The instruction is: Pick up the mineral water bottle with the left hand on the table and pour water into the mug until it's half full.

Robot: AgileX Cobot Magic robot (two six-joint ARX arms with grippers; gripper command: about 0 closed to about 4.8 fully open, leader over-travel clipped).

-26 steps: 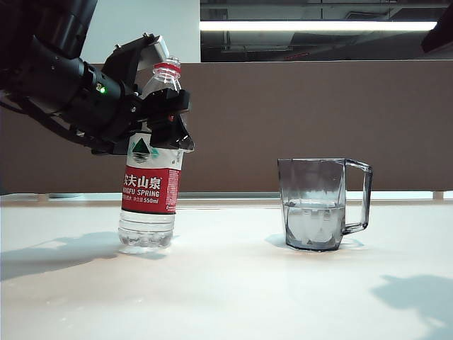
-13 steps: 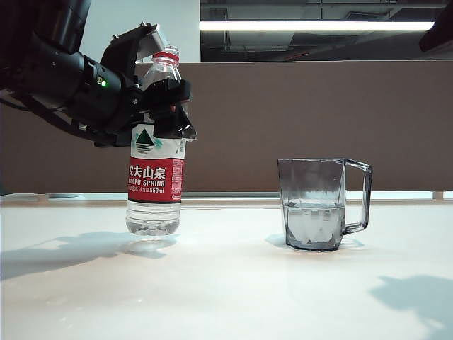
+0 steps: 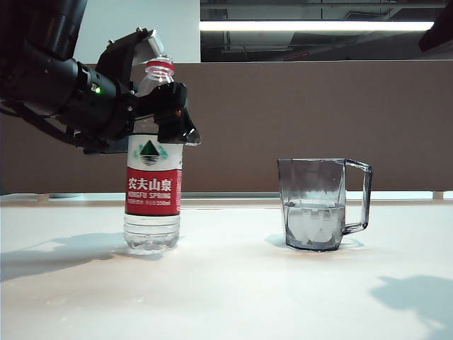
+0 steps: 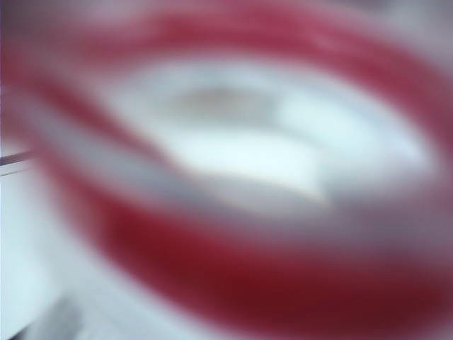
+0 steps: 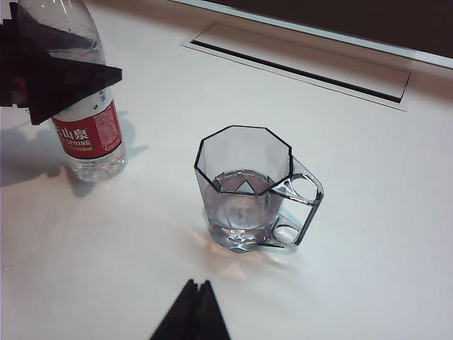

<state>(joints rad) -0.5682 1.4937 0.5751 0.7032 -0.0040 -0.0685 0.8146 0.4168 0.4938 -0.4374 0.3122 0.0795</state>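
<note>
Clear plastic mineral water bottle point(image 3: 152, 185), red-labelled, stands upright on the glossy white tabletop point(image 3: 233, 290), well left of the grey faceted mug point(image 3: 320, 204), about half full of water. Black left gripper point(image 3: 157, 85) brackets its shoulder; a second ago the bottle hung tilted, now the jaws look apart. Best to withdraw straight, without nudging. Right gripper point(image 5: 192, 315) hovers near the mug, tips together.

A brown partition wall point(image 3: 297, 120) stands behind the glossy white tabletop point(image 3: 233, 290), a long ceiling light point(image 3: 318, 25) glows above it, and a narrow dark slot point(image 5: 297, 65) runs along the tabletop's far edge.
</note>
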